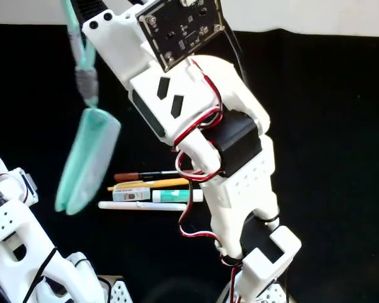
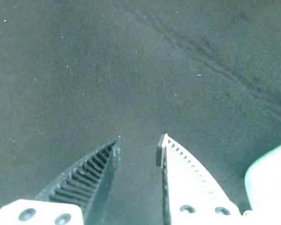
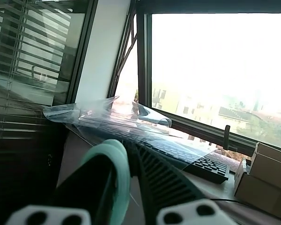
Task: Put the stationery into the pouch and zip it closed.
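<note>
A mint green pouch [image 1: 88, 158] hangs in the air over the left of the black mat, dangling from a thin mint strip [image 1: 82, 57] that runs up to the top edge. My right arm [image 1: 196, 126] is raised high. In the right wrist view my right gripper [image 3: 129, 157] is shut on the mint strap loop of the pouch [image 3: 110, 164]. The stationery [image 1: 151, 189] lies on the mat under the arm: a brown-red pen, a yellow pencil, a white-and-green tube and a white pen. My left gripper [image 2: 139, 145] is open above the bare mat.
The black mat [image 1: 328, 126] covers all but a white strip along the far edge of the table. The left arm's white base [image 1: 12, 240] stands at the near left corner. A pale mint shape [image 2: 271, 178] shows beside my left gripper. Behind the right gripper are a window and a keyboard [image 3: 178, 154].
</note>
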Available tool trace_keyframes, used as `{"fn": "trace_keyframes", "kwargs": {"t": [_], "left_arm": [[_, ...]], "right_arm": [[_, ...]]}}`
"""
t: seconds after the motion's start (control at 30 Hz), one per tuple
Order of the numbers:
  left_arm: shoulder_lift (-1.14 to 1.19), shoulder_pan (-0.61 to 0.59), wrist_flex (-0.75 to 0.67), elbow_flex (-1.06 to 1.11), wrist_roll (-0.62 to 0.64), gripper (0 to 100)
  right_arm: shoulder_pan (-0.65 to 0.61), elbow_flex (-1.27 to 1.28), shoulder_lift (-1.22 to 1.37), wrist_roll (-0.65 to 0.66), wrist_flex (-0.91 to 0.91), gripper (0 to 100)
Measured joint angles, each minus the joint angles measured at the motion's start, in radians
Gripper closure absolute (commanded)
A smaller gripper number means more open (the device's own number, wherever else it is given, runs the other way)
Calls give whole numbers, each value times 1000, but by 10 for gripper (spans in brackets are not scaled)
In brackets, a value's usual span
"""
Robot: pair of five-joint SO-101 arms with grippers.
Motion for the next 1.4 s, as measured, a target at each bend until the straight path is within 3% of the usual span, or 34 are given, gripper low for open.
{"fn": "trace_keyframes", "kwargs": {"t": [0.3,0.63,0.93,1.03,1.4], "left_arm": [[0,15,0,0,2,843],[0,362,112,3,0,843],[0,512,189,23,-2,843],[0,562,193,74,-63,843],[0,594,164,117,-109,843]], "right_arm": [[-89,89,-2,0,-3,992],[-109,124,0,0,-3,992],[-109,124,0,0,-25,992],[-109,124,0,0,-83,992],[-262,126,91,0,-123,992]]}}
